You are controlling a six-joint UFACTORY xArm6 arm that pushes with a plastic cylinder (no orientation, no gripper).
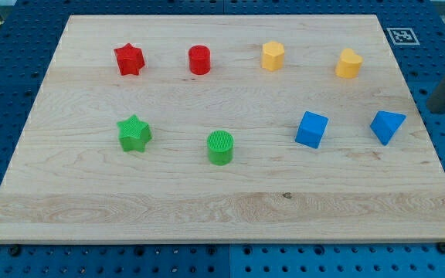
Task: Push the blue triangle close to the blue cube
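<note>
My tip (439, 109) sits off the board's right edge, just right of the blue triangle (387, 126), not touching; blue cube (312, 129) left of the triangle, apart; rod bare, holding nothing.

Board: pale wooden board (230, 197) on a blue perforated table (6, 46).
Top row, view's left to right: red star (128, 59), red cylinder (199, 59), yellow hexagonal block (273, 55), yellow block (348, 63), shape unclear.
Lower row: green star (134, 133), green cylinder (221, 147), blue cube (311, 129), blue triangle (387, 126).
Blue pair: near, apart.
My tip (437, 109): off the board's right edge, right of the blue triangle, not touching it.
Marker: printed tag (401, 35) at the top right corner.
</note>
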